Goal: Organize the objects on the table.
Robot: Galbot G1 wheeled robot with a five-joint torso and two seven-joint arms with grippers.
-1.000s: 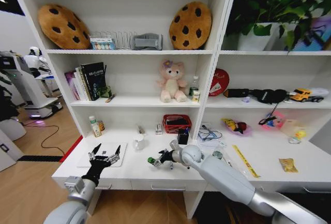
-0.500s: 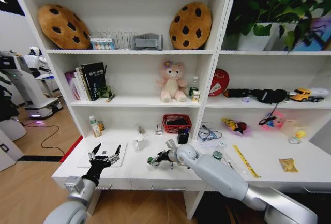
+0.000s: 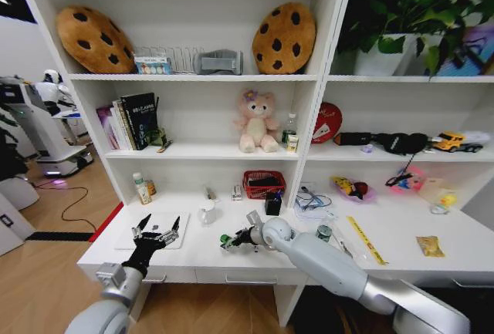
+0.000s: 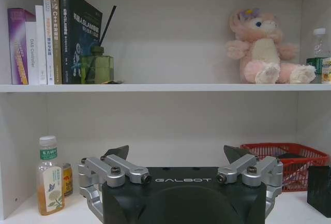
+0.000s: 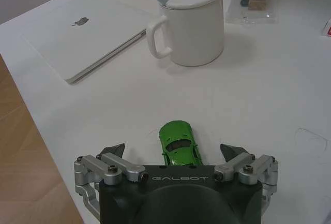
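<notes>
The right gripper (image 3: pixel 229 240) is extended low over the white counter (image 3: pixel 201 261), near its front centre. Its fingers (image 5: pixel 115 149) are spread wide, one on each side of the green toy car (image 5: pixel 179 143), which rests on the counter surface between them; no contact with the car is visible. In the right wrist view a white mug (image 5: pixel 192 21) with a lid and spoon stands beyond the car, and the closed silver laptop (image 5: pixel 85 32) lies flat beside the mug, toward the counter's left end. The left gripper (image 3: pixel 157 231) is raised at the front left corner of the counter, over the laptop's near edge, fingers (image 4: pixel 117 152) spread and holding nothing. A yellow ruler (image 3: pixel 365 240) and a green-topped tin (image 3: pixel 324 232) lie on the counter to the right of the right arm.
</notes>
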